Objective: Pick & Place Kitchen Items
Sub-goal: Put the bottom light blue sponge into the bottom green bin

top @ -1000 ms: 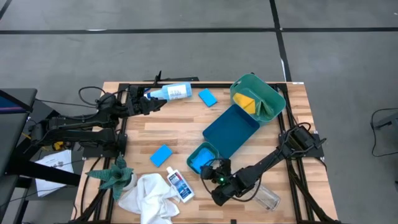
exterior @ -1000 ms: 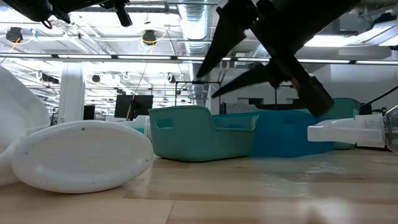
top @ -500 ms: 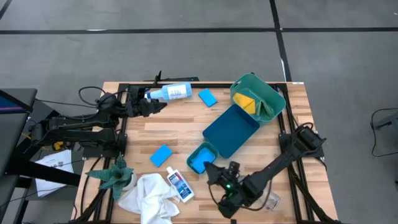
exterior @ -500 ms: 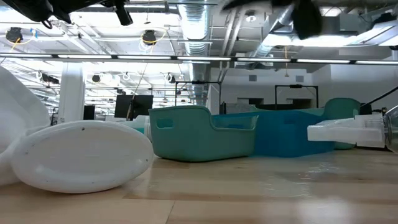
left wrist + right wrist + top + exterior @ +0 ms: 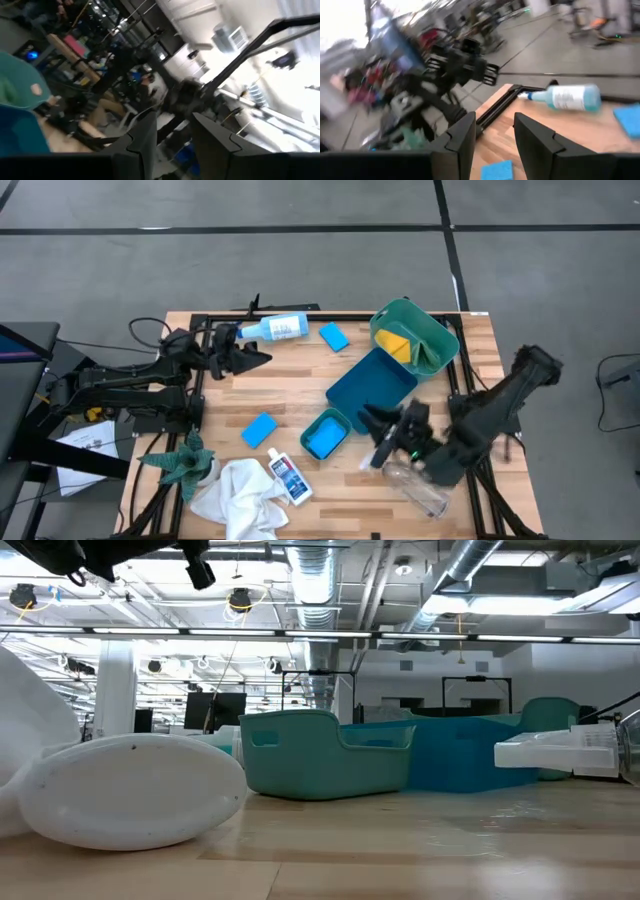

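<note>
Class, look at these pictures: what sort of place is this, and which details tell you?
Probably a robotics lab or workshop in an industrial hall. Two dark robot arms work at a wooden table on a bare concrete floor, and exposed ducts and strip lights run along the ceiling.

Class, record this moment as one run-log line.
left gripper: open, empty, near spray bottle | right gripper: open, empty, above clear bottle

Left gripper raised, jaws parted, empty; right gripper likewise.
</note>
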